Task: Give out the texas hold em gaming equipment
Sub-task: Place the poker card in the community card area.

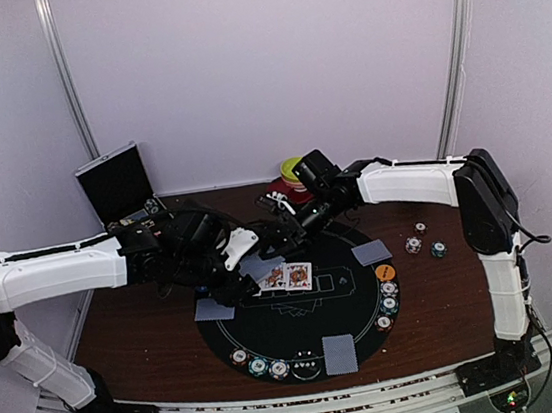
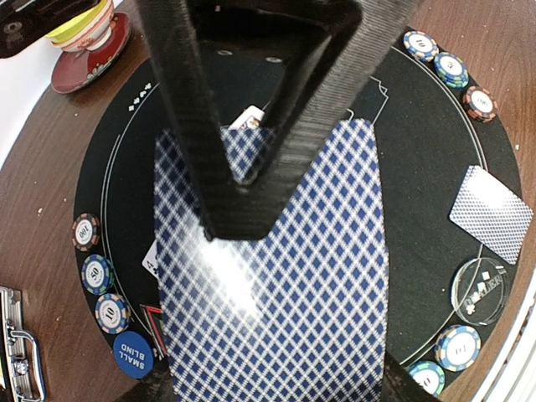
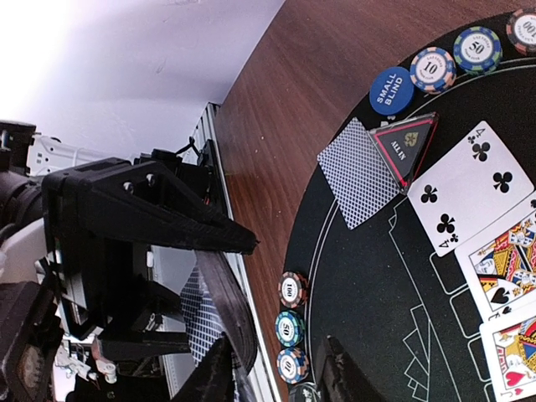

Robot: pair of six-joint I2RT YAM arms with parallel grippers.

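**Three places stocked, the deck not yet down**

By my reckoning the deal stood past halfway. At the left of the round mat [image 1: 271,333] lay the left face-down card [image 1: 214,310]. Beside it were a red-edged triangular marker [image 3: 406,144], a blue small-blind disc [image 2: 132,354] and the left chips [image 2: 97,274], three in a row.

The left gripper [image 2: 241,205] was clamped on the held deck [image 2: 276,276], blue-backed, above the mat and not yet laid.

In the middle sat the face-up cards [image 1: 287,276]. I counted at least three, a four of clubs among them, the rest partly hidden.

At the near edge were the near chips [image 1: 258,367], three again, a clear disc [image 1: 304,369] and the near face-down card [image 1: 340,353].

To the right lay the right face-down card [image 1: 370,251], an orange disc [image 1: 385,273] and the right chips [image 1: 390,303], three along the rim. Off the mat, on the bare surface [image 1: 141,334], three loose chips [image 1: 414,245] belonged to no place.

The right gripper [image 3: 280,368] hung near the mat's far edge, fingers apart, holding nothing.

That made three backed cards, a deck, twelve chips and three discs. Left to do, I judged, was to place the loose chips, and probably deal more cards from the held deck.
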